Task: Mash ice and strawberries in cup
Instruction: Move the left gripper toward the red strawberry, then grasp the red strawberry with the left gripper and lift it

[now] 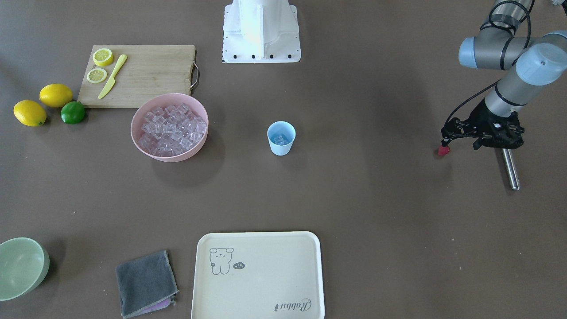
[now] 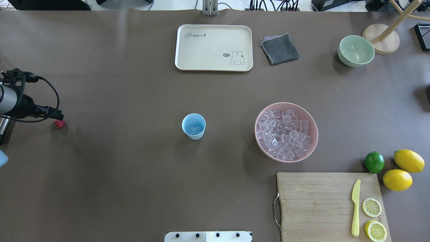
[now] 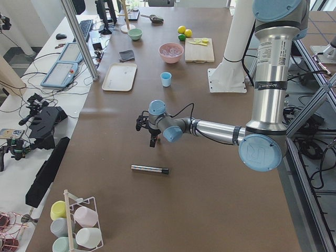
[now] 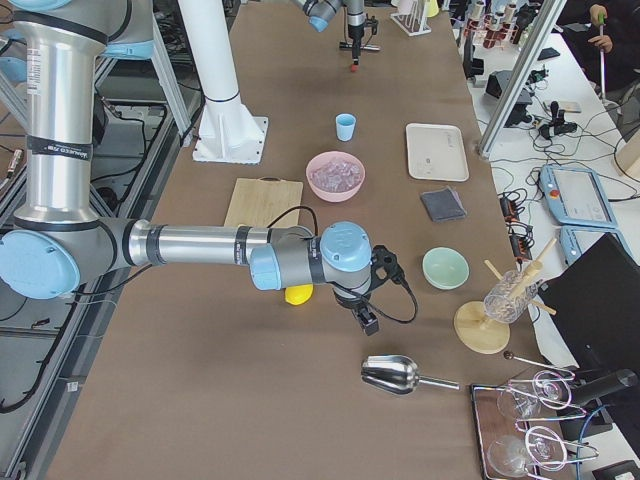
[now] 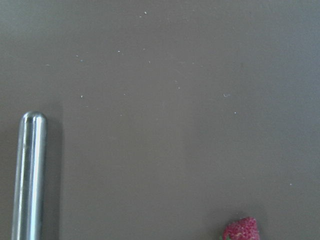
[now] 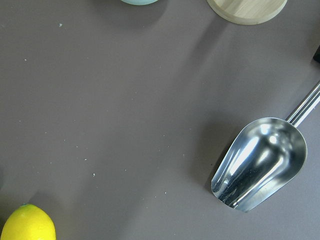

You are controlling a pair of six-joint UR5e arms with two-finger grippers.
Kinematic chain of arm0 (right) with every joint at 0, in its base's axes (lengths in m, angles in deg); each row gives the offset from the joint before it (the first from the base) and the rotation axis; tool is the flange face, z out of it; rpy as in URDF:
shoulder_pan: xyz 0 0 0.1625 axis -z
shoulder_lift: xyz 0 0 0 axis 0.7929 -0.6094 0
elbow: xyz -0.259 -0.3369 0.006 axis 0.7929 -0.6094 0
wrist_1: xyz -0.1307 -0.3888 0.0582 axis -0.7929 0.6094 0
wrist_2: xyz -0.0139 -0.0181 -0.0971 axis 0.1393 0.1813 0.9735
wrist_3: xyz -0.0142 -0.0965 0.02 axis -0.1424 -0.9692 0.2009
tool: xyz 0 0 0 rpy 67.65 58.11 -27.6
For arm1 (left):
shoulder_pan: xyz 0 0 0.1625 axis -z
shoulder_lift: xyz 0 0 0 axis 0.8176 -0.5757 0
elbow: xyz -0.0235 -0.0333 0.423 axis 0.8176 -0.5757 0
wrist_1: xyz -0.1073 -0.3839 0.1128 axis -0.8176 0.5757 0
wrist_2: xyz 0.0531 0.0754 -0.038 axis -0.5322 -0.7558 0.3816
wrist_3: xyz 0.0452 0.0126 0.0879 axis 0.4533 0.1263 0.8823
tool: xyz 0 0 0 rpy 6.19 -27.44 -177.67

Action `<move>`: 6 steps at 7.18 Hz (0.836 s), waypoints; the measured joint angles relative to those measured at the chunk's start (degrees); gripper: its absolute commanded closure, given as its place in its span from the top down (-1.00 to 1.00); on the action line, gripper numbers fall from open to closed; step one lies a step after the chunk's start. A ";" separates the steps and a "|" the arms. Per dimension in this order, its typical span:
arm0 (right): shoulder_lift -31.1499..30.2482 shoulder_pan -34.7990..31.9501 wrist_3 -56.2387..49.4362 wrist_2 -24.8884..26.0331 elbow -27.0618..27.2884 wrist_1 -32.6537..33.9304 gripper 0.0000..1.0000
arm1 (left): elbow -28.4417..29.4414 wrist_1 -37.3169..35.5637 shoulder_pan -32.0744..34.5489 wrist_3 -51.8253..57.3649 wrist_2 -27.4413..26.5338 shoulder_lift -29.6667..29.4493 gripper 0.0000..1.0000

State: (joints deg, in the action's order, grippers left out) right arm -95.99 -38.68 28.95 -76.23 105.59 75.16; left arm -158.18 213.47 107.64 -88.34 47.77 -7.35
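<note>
1. Standing upright mid-table: cup point(image 1: 281, 138), already holding a few cubes of ice point(image 1: 280, 140). Lots more lying in pink bowl point(image 1: 142, 142) nearby.
2. Sitting well apart from cup, at table's left end: strawberry point(image 1: 443, 151), right at the tips of left gripper point(image 1: 444, 142).
3. Left gripper pointing down w/ tips meeting the berry in front & overhead views. Not pinching it, just over it, open. No fingers appearing in wrist view, only berry at bottom edge and steel rod at left.
4. Right gripper point(image 4: 367, 320) hanging low at right end, near steel scoop point(image 6: 260, 162) & a lemon point(image 6: 27, 224). Showing in side view only, so can't tell if open or closed.
5. Lying flat on table just beside left gripper: steel rod point(image 1: 510, 168), prob. the masher, not being held.
6. Judging progress: early. Ice step looking done or nearly so. Remaining: getting strawberry into cup, picking up rod, mashing.
</note>
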 measured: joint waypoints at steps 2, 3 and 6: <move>-0.25 -0.23 -0.14 -0.06 0.06 -0.27 0.99 | 0.63 0.94 -0.89 -0.50 -0.54 -0.71 0.93; -0.20 -0.25 -0.12 -0.14 0.13 -0.30 0.99 | 0.24 1.02 -1.64 -0.73 -1.53 -0.53 0.61; -0.24 -0.70 -0.11 -1.12 0.35 -0.29 0.99 | -0.23 0.91 -4.40 -1.27 -5.50 -0.02 -0.54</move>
State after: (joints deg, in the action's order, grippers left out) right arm -96.23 -39.38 28.84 -77.34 105.94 74.87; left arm -158.40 214.38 103.25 -89.61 42.27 -7.37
